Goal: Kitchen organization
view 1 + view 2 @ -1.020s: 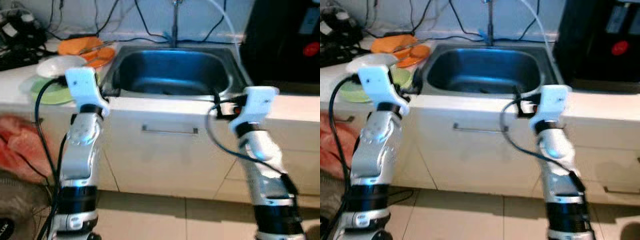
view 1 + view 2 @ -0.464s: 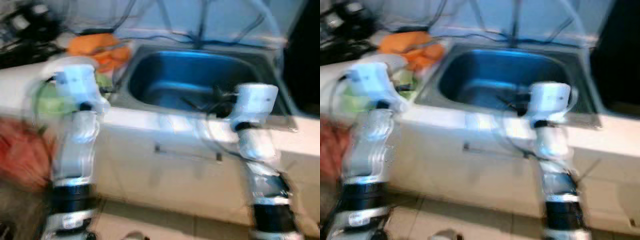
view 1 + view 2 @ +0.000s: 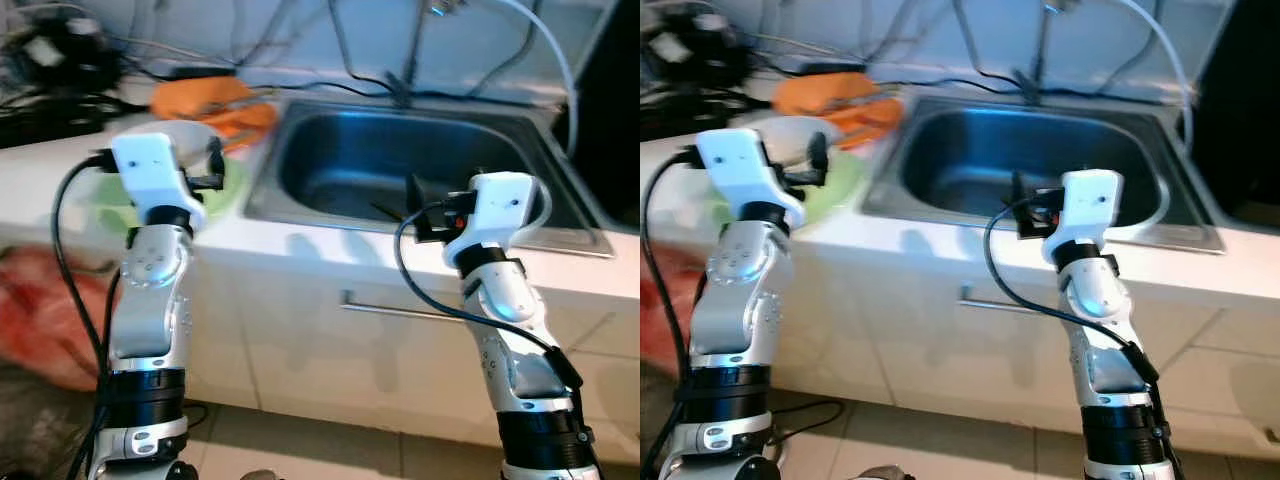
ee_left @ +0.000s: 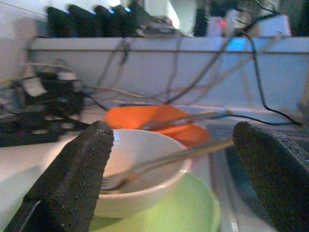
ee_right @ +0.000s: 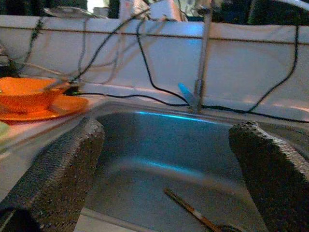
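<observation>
Standing at a counter [image 3: 40,180] with a sink [image 3: 400,170]. Left claw [image 4: 169,179] up by the dishes, wide open, holding nothing. Right claw [image 5: 169,179] up at the front edge of the sink, wide open too, holding nothing.

White bowl [image 4: 140,164] sitting on a green plate [image 4: 188,208], just left of the sink. Fork [image 4: 145,171] lying in the bowl, handle poking out over the rim toward the sink. Orange bowl [image 4: 145,118] on an orange plate [image 5: 63,106] just behind, with something long and thin across it. One thin stick [image 5: 188,210] down in the sink, near the drain.

White bowl: probably hard, smooth, a bit slippery, and easy to break if dropped. Best to pinch the rim, one finger inside and one outside, away from the fork. Fork likely to slide or fall out if tipped, so keep level, or take it out first.
</observation>
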`<state>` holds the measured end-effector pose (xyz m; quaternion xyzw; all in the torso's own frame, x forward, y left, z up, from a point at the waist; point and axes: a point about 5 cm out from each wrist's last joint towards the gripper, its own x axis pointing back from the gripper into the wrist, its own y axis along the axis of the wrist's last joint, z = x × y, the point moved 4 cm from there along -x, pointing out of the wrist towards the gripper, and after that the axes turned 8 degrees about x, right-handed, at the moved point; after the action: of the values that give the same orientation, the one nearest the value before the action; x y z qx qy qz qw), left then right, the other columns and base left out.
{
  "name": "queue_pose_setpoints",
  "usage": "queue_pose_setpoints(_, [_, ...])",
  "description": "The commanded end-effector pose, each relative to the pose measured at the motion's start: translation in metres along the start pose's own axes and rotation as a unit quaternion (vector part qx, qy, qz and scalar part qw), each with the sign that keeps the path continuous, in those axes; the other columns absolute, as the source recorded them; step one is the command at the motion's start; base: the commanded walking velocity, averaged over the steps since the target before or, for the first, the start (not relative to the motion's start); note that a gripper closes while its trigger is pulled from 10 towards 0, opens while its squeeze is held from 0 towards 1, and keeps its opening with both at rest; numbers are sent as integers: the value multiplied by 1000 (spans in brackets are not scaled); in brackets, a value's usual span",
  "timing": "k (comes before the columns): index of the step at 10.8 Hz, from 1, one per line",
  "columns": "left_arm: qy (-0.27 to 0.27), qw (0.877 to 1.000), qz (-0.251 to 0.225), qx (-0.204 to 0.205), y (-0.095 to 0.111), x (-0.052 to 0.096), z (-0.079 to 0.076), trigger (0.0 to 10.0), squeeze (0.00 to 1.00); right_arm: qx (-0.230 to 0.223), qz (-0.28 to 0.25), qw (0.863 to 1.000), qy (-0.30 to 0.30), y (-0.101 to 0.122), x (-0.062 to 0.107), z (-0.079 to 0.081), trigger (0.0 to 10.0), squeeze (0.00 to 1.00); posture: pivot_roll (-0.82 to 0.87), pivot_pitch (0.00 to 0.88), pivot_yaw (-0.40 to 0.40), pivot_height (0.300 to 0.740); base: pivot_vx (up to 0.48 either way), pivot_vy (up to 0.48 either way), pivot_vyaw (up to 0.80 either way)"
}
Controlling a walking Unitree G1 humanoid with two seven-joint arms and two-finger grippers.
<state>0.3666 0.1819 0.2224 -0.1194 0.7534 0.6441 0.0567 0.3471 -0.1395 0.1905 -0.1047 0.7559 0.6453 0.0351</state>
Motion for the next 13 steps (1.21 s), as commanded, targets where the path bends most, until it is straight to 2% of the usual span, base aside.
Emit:
queue_pose_setpoints(1, [-2,1000,4,0,-2,0,-4,10000,0,3,-8,1000,-10,5,-2,-7,10000,0,103,1,19,740,0,0,0])
queue_pose_setpoints(5, [-18,1000,13,-6,-7,-3,-13,10000,0,4,-14,1000,-5,7,-4,-4,10000,0,103,0,20,740,0,0,0])
queue_pose_setpoints(6, [-34,999,24,-1,-14,1,-20,10000,0,-2,-13,1000,-6,7,-3,-3,10000,0,101,0,21,740,0,0,-606])
queue_pose_setpoints(9, [-44,998,33,14,-18,3,-23,10000,0,-3,-17,1000,-8,8,-3,-4,10000,0,100,0,20,740,0,0,-179])
queue_pose_setpoints(13, [-25,999,28,12,-14,-1,-13,10000,0,0,-22,1000,-5,10,-3,-3,10000,0,99,0,23,740,0,0,0])
